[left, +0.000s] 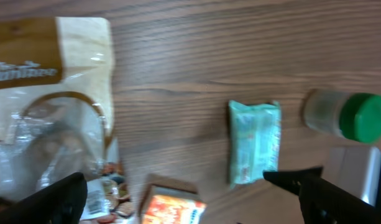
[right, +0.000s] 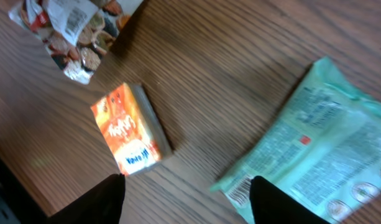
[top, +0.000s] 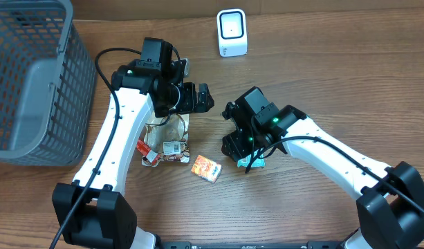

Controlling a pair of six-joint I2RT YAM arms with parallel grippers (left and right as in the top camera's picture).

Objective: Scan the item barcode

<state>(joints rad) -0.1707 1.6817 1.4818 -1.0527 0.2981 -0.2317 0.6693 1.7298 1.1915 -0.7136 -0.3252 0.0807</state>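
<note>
Green packet [right: 321, 143], just one, lies flat on the wooden table [top: 322, 76], close to the robot and mostly hidden from above by the right arm. The right gripper [right: 187, 183] hangs over the packet's left edge. Its two fingers are apart, with bare wood and the packet's edge between them, and it holds nothing. I cannot tell if one finger touches the packet.

One orange box [top: 206, 168] lies just left of the packet and does not touch it. One jar with a green lid [left: 348, 116] sits near the packet's other side.

Farther left of the packet, past the box, is the printed end of one big bag, with a white label. The rest of the bag [top: 171, 128], part tan and part clear, is behind it.

The left gripper [left: 174, 179] is up in the air behind and left of the packet, beside the big bag. Its fingers are spread very wide and it holds nothing.

One gray basket [top: 80, 76] stands far off to the packet's left. One small white scanner [top: 232, 32] stands far behind the packet, at the back of the table.
</note>
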